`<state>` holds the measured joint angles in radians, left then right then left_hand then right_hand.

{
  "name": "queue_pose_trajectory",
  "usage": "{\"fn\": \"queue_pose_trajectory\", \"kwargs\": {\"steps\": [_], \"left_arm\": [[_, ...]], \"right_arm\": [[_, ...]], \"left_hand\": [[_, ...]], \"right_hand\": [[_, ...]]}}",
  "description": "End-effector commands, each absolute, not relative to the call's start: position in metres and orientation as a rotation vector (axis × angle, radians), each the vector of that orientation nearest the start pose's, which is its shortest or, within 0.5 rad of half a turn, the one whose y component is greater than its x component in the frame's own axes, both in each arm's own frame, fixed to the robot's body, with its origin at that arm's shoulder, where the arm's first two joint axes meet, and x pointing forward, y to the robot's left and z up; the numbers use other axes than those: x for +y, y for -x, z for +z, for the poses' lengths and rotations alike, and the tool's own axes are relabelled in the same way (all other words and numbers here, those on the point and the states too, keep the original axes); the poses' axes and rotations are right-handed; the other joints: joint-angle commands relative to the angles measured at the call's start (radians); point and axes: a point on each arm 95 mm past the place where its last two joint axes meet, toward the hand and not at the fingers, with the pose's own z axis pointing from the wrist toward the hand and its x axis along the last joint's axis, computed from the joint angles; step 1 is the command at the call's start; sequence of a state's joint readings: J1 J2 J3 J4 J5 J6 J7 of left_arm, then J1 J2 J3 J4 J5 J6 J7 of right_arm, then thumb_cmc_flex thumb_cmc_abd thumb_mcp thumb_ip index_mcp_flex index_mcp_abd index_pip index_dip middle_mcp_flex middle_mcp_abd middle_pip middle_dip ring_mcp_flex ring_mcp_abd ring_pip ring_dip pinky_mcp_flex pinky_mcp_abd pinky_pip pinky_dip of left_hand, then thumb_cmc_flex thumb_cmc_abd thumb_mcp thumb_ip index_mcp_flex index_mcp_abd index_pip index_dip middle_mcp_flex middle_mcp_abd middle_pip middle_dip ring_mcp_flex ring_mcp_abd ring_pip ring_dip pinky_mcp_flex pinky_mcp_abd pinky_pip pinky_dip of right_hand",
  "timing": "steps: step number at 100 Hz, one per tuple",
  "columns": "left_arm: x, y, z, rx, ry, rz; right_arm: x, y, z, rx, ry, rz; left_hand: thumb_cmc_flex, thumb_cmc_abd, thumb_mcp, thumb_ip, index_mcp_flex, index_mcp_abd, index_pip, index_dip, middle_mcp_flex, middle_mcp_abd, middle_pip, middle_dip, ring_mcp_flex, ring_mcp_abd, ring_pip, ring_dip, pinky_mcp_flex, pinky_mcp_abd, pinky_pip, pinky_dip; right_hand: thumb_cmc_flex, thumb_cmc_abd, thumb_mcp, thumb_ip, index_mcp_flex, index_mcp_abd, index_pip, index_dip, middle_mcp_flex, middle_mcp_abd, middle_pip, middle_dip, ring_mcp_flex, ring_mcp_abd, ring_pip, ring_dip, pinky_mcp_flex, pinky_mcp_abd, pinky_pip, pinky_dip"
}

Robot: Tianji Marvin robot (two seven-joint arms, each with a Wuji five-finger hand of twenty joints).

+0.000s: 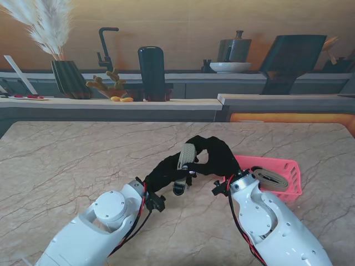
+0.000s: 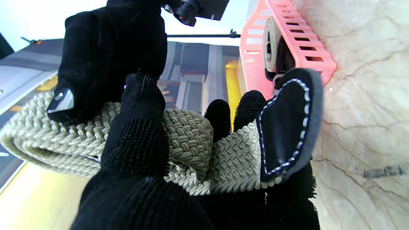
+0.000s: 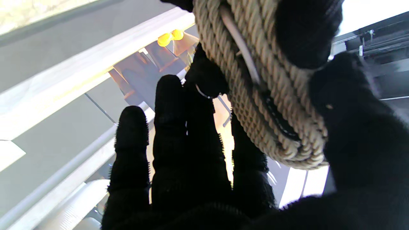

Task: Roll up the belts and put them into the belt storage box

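Both gloved hands clasp one woven belt (image 1: 187, 155) coil above the tabletop (image 1: 66, 160).
Left hand (image 1: 166, 173) and right hand (image 1: 217, 156) fingers (image 3: 179, 134) pinch soft, springy braid; hold the coil's rim; pink box (image 1: 288, 169) lies beside the right hand's fingers.

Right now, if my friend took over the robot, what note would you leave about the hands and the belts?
Left hand: shut on the beige woven belt, mostly coiled, its dark leather tip still loose.
Right hand: shut on the same belt, steadying the coil from the other side.
Both hold it over the table, beside the pink storage box on the right.
Done: one rolled belt already lies in the box.
Left: finish this roll and place it in the box.
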<state>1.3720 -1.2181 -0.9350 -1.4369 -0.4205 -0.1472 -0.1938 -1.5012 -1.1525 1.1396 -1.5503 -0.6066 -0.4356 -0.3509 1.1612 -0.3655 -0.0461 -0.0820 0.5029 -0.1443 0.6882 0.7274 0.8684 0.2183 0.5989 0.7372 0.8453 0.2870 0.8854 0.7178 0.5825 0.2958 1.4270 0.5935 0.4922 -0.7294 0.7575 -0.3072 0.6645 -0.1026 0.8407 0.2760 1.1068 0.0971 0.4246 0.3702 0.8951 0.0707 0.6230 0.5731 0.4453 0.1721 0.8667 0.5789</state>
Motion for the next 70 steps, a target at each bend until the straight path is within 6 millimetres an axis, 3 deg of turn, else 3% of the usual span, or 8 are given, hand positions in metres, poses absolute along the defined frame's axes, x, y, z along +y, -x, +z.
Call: {"fn": "queue_pose_trajectory", "kwargs": {"steps": [1,13,40,44,45,48,61,70], "left_arm": [[-0.126,-0.404,-0.336,-0.697,-1.812,1.786],[-0.126,-0.403,-0.336,-0.714,-1.804,1.804],[-0.126,-0.403,-0.335,-0.709,-1.8,1.828],[-0.126,-0.403,-0.335,-0.71,-1.798,1.832],[-0.126,-0.403,-0.335,-0.71,-1.797,1.833],[-0.125,-0.403,-0.335,-0.711,-1.796,1.837],[-0.125,-0.403,-0.334,-0.711,-1.795,1.846],[-0.125,-0.403,-0.334,-0.708,-1.797,1.848]], "right_arm": [[0.056,-0.396,-0.285,-1.355,1.423,-2.86],[0.058,-0.398,-0.291,-1.364,1.484,-2.799],[0.065,-0.402,-0.304,-1.365,1.596,-2.649],[0.066,-0.402,-0.306,-1.373,1.61,-2.621],[0.066,-0.402,-0.306,-1.374,1.613,-2.616],[0.066,-0.403,-0.307,-1.376,1.622,-2.602],[0.066,-0.403,-0.311,-1.402,1.65,-2.54],[0.066,-0.403,-0.312,-1.398,1.664,-2.516]], "left_hand": [[0.13,0.275,0.089,0.044,0.033,0.076,0.134,0.046,0.047,-0.127,0.122,0.026,0.025,-0.026,0.021,0.026,0.021,-0.035,0.064,0.023],[0.13,0.279,0.094,0.042,0.025,0.073,0.142,0.067,0.043,-0.128,0.122,0.042,0.022,-0.027,0.017,0.03,0.018,-0.038,0.062,0.021],[0.13,0.288,0.092,0.035,0.024,0.051,0.149,0.088,0.036,-0.136,0.112,0.052,0.013,-0.031,0.002,0.034,0.011,-0.04,0.054,0.017],[0.13,0.29,0.091,0.035,0.024,0.049,0.15,0.091,0.036,-0.135,0.111,0.053,0.013,-0.032,0.0,0.034,0.009,-0.041,0.051,0.016],[0.13,0.29,0.091,0.035,0.023,0.048,0.15,0.092,0.036,-0.138,0.111,0.054,0.013,-0.032,0.0,0.034,0.009,-0.041,0.05,0.016],[0.13,0.29,0.091,0.034,0.023,0.049,0.151,0.093,0.037,-0.14,0.111,0.055,0.012,-0.032,-0.001,0.035,0.008,-0.042,0.049,0.015],[0.13,0.29,0.092,0.033,0.024,0.048,0.151,0.097,0.037,-0.138,0.109,0.057,0.013,-0.033,-0.004,0.036,0.007,-0.039,0.044,0.014],[0.13,0.288,0.093,0.033,0.025,0.05,0.15,0.098,0.039,-0.136,0.109,0.059,0.013,-0.032,-0.006,0.037,0.007,-0.038,0.044,0.013]], "right_hand": [[0.098,0.113,0.194,0.046,0.009,-0.309,0.188,0.001,0.024,-0.124,0.114,0.033,-0.023,-0.104,-0.019,-0.01,-0.015,-0.005,0.011,-0.018],[0.012,0.078,0.221,0.056,-0.029,-0.225,0.146,-0.004,-0.026,-0.109,0.13,0.018,-0.045,-0.091,-0.026,-0.01,-0.024,0.0,0.003,-0.016],[-0.05,0.115,0.185,0.094,-0.012,-0.139,0.029,0.041,-0.067,-0.082,0.114,0.005,-0.082,-0.071,-0.054,-0.015,-0.044,0.01,-0.026,-0.001],[-0.084,0.133,0.186,0.155,-0.015,-0.1,-0.067,0.116,-0.101,-0.071,0.1,0.005,-0.104,-0.064,-0.068,-0.017,-0.055,0.011,-0.043,0.01],[-0.091,0.138,0.183,0.177,-0.016,-0.09,-0.1,0.164,-0.11,-0.069,0.098,0.005,-0.109,-0.063,-0.07,-0.017,-0.057,0.012,-0.048,0.015],[-0.106,0.139,0.173,0.194,-0.043,-0.069,-0.141,0.203,-0.145,-0.06,0.086,0.002,-0.128,-0.055,-0.079,-0.019,-0.066,0.013,-0.055,0.019],[-0.14,0.165,0.06,0.205,-0.199,0.006,-0.247,0.201,-0.349,-0.01,0.047,-0.01,-0.203,-0.015,-0.162,-0.06,-0.107,0.028,-0.104,0.016],[-0.133,0.178,0.018,0.22,-0.236,0.001,-0.258,0.216,-0.412,-0.004,0.052,-0.013,-0.225,0.002,-0.213,-0.085,-0.12,0.029,-0.128,0.018]]}}
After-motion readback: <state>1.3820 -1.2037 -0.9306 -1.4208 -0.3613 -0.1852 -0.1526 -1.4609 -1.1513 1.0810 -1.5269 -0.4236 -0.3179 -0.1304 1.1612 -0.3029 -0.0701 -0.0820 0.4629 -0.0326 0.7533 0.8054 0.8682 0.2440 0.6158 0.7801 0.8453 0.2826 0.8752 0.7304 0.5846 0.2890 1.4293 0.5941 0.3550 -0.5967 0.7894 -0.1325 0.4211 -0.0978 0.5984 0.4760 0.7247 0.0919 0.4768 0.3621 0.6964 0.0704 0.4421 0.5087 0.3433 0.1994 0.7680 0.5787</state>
